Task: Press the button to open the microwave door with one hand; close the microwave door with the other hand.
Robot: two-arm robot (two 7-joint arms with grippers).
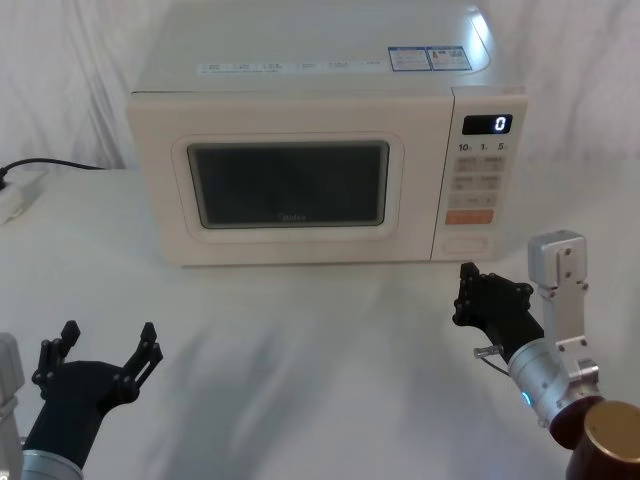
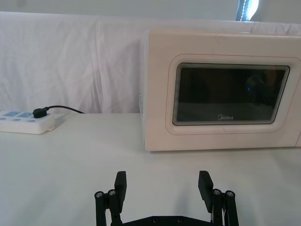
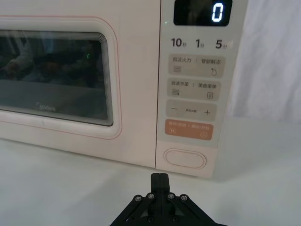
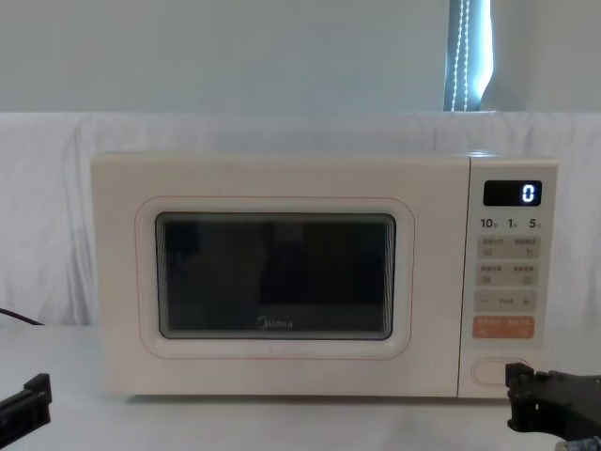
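With the microwave door point(image 1: 290, 190) shut and the button point(image 3: 185, 158) unpressed, the closed-fingered right gripper point(image 1: 467, 295) is held at its 6 o'clock, the left gripper point(image 1: 108, 350) spread apart.

White power strip point(image 2: 26, 123) (plugged in), tablecloth point(image 1: 320, 340)

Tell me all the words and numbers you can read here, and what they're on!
"0": on the digital display at the top of the control panel.
"10", "1", "5": printed in a row under the display.
"Midea": on the microwave door, low on its window.
"−" and "+": on one small cream key.
Other key print and the stickers on the microwave's top: too small to read.
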